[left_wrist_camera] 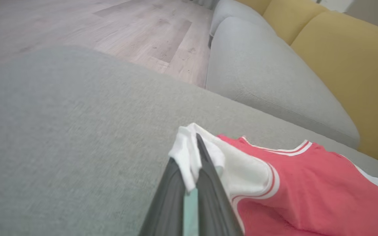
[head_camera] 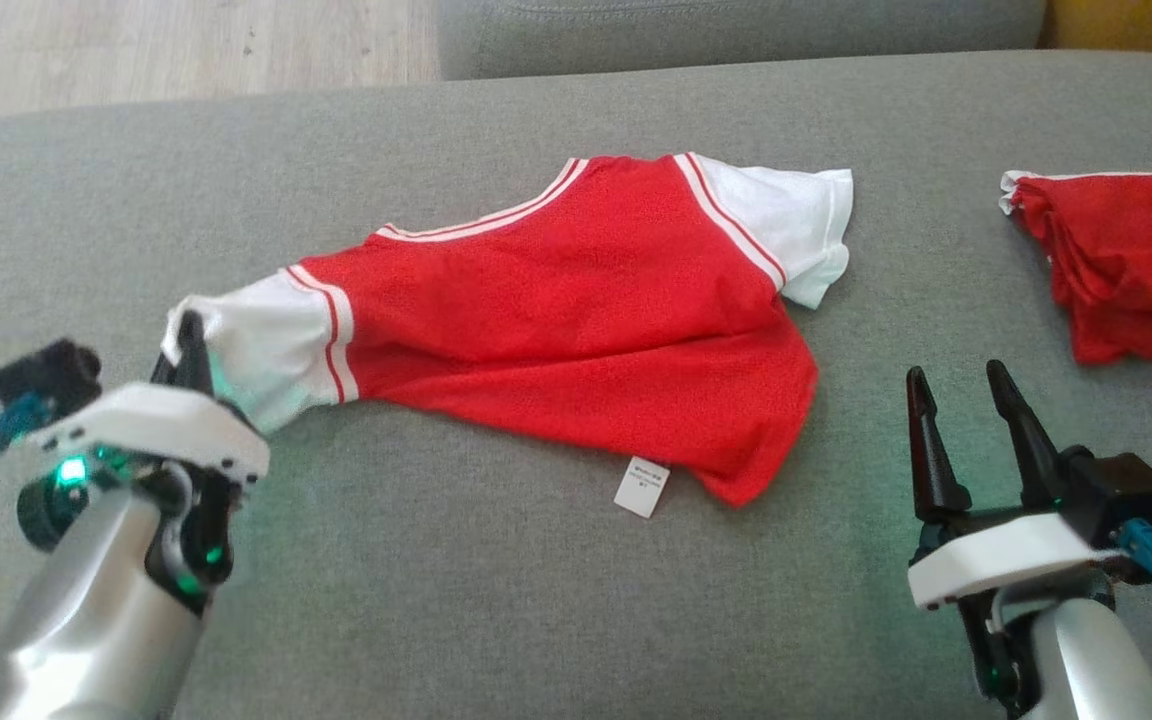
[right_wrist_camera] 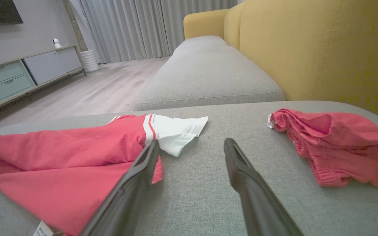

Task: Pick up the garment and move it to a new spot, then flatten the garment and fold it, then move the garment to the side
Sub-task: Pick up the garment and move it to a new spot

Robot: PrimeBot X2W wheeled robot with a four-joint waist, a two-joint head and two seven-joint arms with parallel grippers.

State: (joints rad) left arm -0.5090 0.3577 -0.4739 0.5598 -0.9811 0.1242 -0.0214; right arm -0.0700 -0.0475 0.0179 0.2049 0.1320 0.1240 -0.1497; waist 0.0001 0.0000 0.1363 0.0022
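Holding the garment (head_camera: 586, 300) at its sleeve hem is left pincer (head_camera: 191, 332); right pincer (head_camera: 956, 372) gapes over cushion (head_camera: 436, 600).

Grey sofa cushion (head_camera: 436, 600) carrying a red jersey (head_camera: 586, 320) with white sleeves, spread across its centre, white label (head_camera: 642, 487) at the near hem; a crumpled red garment (head_camera: 1126, 270) lies apart at far right.

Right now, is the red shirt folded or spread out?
Spread out, not folded: the shirt lies rumpled across the cushion, one white sleeve pinched in the left gripper.
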